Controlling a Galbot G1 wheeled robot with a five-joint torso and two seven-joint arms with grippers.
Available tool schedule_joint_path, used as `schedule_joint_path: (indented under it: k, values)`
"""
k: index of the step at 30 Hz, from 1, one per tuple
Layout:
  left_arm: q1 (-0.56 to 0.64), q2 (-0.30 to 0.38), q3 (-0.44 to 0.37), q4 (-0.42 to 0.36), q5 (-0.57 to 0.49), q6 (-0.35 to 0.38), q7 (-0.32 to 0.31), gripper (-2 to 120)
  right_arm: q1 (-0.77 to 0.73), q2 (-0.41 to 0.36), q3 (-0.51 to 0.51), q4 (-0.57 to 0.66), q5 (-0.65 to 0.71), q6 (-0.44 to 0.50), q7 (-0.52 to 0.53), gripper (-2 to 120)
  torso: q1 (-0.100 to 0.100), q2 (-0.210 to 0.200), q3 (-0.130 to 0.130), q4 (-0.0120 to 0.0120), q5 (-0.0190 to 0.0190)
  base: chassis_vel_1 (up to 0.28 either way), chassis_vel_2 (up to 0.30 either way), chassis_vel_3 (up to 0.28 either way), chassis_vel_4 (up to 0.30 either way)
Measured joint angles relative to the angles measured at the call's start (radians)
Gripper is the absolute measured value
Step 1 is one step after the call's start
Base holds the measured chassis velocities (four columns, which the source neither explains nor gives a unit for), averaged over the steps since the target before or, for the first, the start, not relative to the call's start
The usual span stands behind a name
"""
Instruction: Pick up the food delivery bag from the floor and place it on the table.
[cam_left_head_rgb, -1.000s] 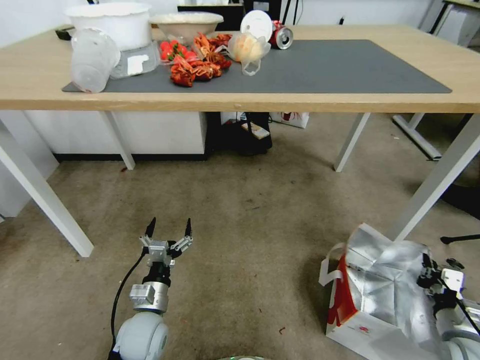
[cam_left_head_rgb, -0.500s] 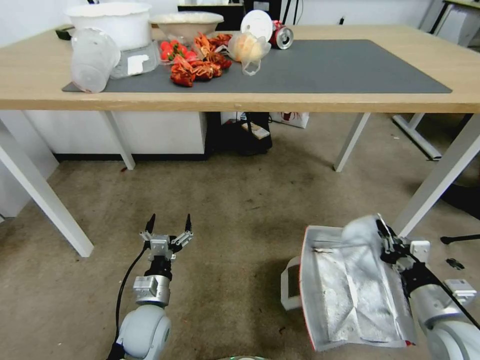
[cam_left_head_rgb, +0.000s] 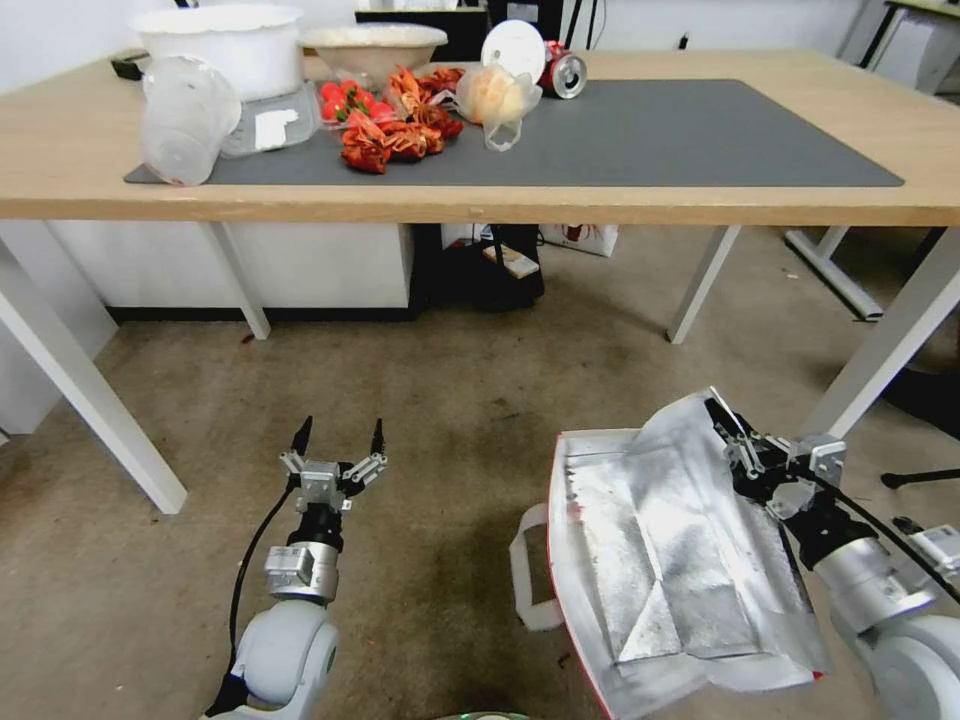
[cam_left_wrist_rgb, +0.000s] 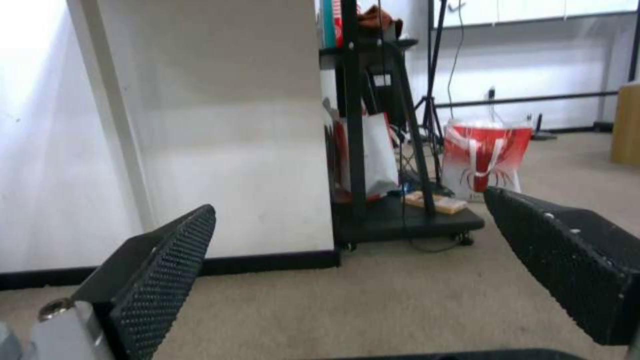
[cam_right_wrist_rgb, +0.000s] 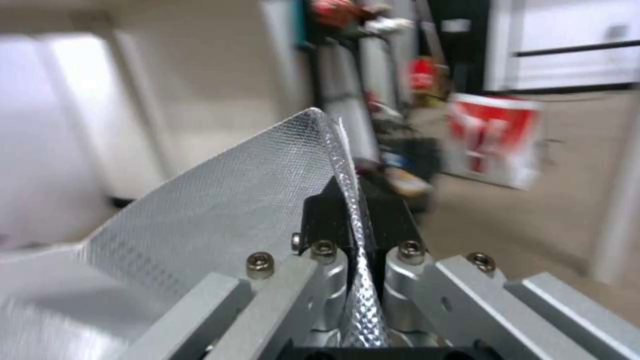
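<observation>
Food delivery bag (cam_left_head_rgb: 660, 560), pinched at its foil rim by the clamped right gripper (cam_left_head_rgb: 728, 432), is now swung higher and leftward, clear of the floor (cam_left_head_rgb: 480, 400) yet well below the table (cam_left_head_rgb: 500, 200); the left gripper (cam_left_head_rgb: 337, 445) is held low, jaws apart.

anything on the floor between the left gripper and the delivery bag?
No. In the head view, bare stained floor separates the open left gripper from the food delivery bag, which the right gripper pinches by its foil edge.
</observation>
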Motion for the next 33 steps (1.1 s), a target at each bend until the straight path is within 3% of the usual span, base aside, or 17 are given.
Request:
schedule_joint_path:
  k: [9, 25, 33]
  values:
    - [0.011, 0.018, -0.023, -0.009, 0.006, -0.039, 0.045, 100, 0.028, -0.020, 0.050, -0.005, 0.123, 0.007, -0.299, 0, 0.000, 0.000, 0.000, -0.0001, 0.0001, 0.000, 0.000, 0.000, 0.000]
    - [0.037, 0.018, -0.037, -0.042, -0.023, -0.062, 0.078, 100, 0.048, -0.030, 0.081, -0.028, 0.208, -0.010, -0.540, 0, 0.000, 0.002, 0.000, 0.0000, 0.0001, 0.000, 0.000, 0.000, 0.000]
    - [0.060, 0.016, -0.052, -0.057, -0.025, -0.073, 0.100, 100, 0.057, -0.031, 0.091, -0.036, 0.241, -0.027, -0.622, 0, 0.001, 0.038, 0.034, -0.0001, 0.0001, 0.000, 0.000, 0.000, 0.000]
